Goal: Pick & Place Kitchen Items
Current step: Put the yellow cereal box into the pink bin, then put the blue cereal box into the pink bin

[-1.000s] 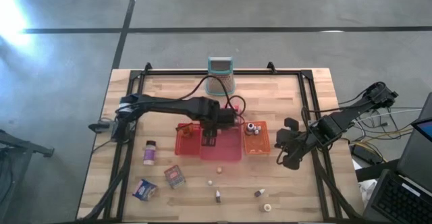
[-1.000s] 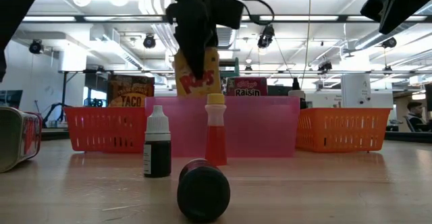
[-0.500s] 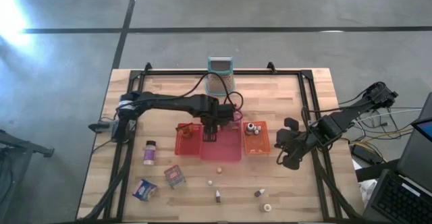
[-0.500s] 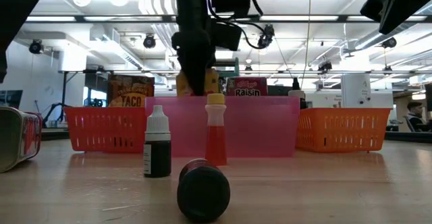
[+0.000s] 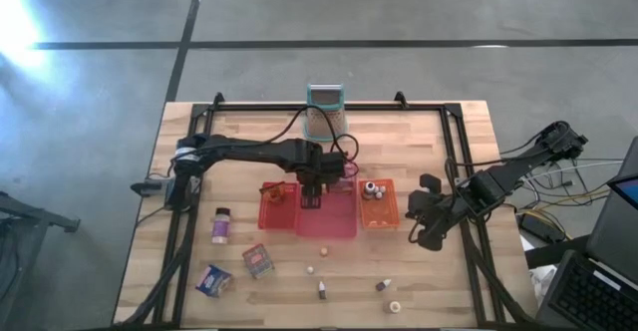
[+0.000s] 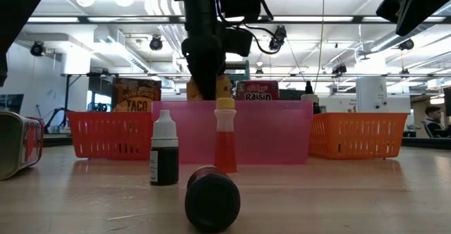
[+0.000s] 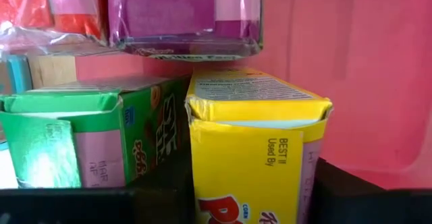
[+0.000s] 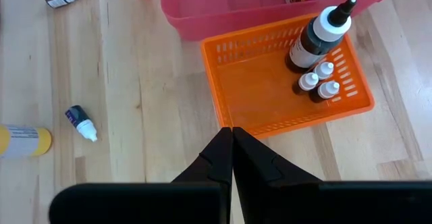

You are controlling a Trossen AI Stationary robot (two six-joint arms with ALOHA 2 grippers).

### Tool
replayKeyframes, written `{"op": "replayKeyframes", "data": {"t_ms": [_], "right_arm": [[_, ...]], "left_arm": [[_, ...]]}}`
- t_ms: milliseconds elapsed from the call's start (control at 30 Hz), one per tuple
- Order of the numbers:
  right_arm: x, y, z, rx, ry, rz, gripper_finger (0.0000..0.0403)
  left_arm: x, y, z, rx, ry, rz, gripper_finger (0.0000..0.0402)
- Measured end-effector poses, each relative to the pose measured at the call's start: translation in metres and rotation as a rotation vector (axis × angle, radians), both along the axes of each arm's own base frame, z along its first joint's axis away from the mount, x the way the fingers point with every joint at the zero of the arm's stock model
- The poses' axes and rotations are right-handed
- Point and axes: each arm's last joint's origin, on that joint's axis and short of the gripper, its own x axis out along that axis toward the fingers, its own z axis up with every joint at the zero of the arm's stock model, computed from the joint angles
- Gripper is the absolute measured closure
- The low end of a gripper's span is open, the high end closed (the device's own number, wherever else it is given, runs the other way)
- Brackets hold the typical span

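Yellow box (image 7: 253, 143), print "BEST IF USED BY", pinched by left gripper (image 5: 310, 197) inside pink tray (image 5: 339, 223), beside green box (image 7: 88, 133). "Raisin" box (image 6: 258, 91) behind. Right gripper (image 8: 231, 158) pressed together near orange tray (image 8: 236, 92).

On your wooden counter (image 5: 419, 291) three flat trays sit side by side near the middle: a red tray (image 5: 277, 209) on the left, a pink tray (image 5: 339, 221) touching it in the centre, and an orange tray (image 5: 380, 214) on the right. At the far edge, centred, you have the teal-rimmed mesh holder (image 5: 325, 111), with a black frame (image 5: 299, 105) running along that edge. Beyond the counter lies grey floor (image 5: 399, 12), and a laptop (image 5: 598, 271) sits off to the near right.
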Motion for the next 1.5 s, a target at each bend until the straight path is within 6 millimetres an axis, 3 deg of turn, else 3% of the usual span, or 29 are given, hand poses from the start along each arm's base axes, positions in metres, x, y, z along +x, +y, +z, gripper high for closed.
{"op": "replayKeyframes", "data": {"t_ms": [133, 333, 533, 867, 1167, 1500], "right_arm": [[0.000, 0.000, 0.000, 0.000, 0.000, 0.000, 0.0394], [0.000, 0.000, -0.001, 0.000, 0.002, -0.002, 0.0394], [0.000, 0.000, -0.002, -0.002, 0.005, -0.001, 0.0394], [-0.002, -0.001, -0.011, -0.004, 0.033, -0.012, 0.0394], [-0.004, -0.002, -0.023, -0.009, 0.055, -0.022, 0.0394], [-0.003, -0.002, -0.023, -0.008, 0.051, -0.022, 0.0394]], "left_arm": [[0.000, 0.000, 0.000, 0.000, -0.001, 0.001, 0.0229], [0.000, 0.000, 0.000, 0.000, 0.003, 0.002, 0.0181], [0.002, 0.000, 0.014, 0.009, -0.012, -0.014, 0.0162], [-0.005, 0.000, 0.057, 0.006, 0.007, 0.033, 0.0161], [-0.033, -0.002, 0.123, 0.102, -0.057, 0.172, 0.0167], [-0.072, -0.036, 0.155, 0.104, -0.169, 0.221, 0.0168]]}}
